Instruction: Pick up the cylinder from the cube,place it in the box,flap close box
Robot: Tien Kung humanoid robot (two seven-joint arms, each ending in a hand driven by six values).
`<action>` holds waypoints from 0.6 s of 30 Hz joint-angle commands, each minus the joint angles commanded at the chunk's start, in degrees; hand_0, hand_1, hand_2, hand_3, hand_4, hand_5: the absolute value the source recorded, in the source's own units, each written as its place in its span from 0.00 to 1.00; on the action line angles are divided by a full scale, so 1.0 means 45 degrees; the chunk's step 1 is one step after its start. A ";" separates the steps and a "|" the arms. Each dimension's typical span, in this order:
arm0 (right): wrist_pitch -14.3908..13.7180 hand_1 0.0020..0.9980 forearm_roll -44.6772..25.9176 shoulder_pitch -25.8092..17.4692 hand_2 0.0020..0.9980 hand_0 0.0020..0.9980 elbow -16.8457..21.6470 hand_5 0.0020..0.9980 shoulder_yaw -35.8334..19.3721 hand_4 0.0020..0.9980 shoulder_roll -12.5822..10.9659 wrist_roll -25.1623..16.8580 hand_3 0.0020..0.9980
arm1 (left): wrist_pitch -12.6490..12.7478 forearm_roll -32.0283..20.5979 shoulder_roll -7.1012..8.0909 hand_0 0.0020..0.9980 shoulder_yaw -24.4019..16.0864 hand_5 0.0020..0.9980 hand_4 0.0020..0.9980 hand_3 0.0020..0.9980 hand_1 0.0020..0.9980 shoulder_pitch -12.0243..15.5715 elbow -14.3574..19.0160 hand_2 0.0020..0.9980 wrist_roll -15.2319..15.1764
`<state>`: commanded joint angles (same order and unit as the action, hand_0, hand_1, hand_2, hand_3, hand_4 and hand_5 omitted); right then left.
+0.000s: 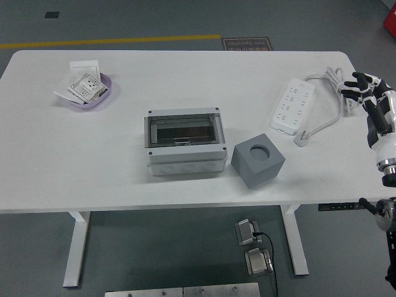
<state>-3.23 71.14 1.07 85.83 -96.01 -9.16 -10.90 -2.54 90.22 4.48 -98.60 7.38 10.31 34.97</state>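
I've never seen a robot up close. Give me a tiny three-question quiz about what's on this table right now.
1. True or false: the robot's right hand holds something.
2. Which sits nearer the grey cube: (a) the box, (b) the purple bowl?
3. Fill in: the white power strip lies on the table's ____ side.

Key: 1 false, its fingers are spread and hold nothing. 2 a. 3 right.

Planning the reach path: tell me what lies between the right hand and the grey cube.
In the head view, the white power strip and its cable lie between the right hand and the grey cube.
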 joint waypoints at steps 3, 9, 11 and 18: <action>-0.0004 0.56 0.0024 -0.0002 0.60 0.70 0.0004 0.66 -0.0057 0.94 0.0009 -0.0007 0.66 | -0.0004 0.0006 -0.0015 0.71 0.0001 0.54 0.76 0.70 0.71 0.0022 0.0000 0.65 0.0007; -0.0011 0.56 0.0102 0.0004 0.60 0.70 -0.0019 0.67 -0.0082 0.94 0.0099 -0.0004 0.66 | 0.0041 -0.0060 0.0034 0.71 -0.0015 0.55 0.76 0.70 0.71 0.0037 0.0000 0.65 0.0020; -0.0009 0.56 0.0132 0.0014 0.60 0.70 -0.0037 0.67 -0.0078 0.94 0.0154 -0.0005 0.66 | 0.0075 -0.0172 0.0066 0.71 0.0028 0.55 0.76 0.70 0.71 0.0044 0.0000 0.65 0.0020; -0.0017 0.56 0.0111 0.0110 0.60 0.70 -0.0206 0.66 -0.0029 0.94 0.0358 -0.0025 0.66 | 0.0173 -0.0479 0.0194 0.71 0.0137 0.55 0.76 0.70 0.71 -0.0088 0.0000 0.65 0.0026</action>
<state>-3.30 71.64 1.57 84.91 -96.14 -7.55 -11.01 -1.76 88.07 5.35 -97.99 6.98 10.31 35.08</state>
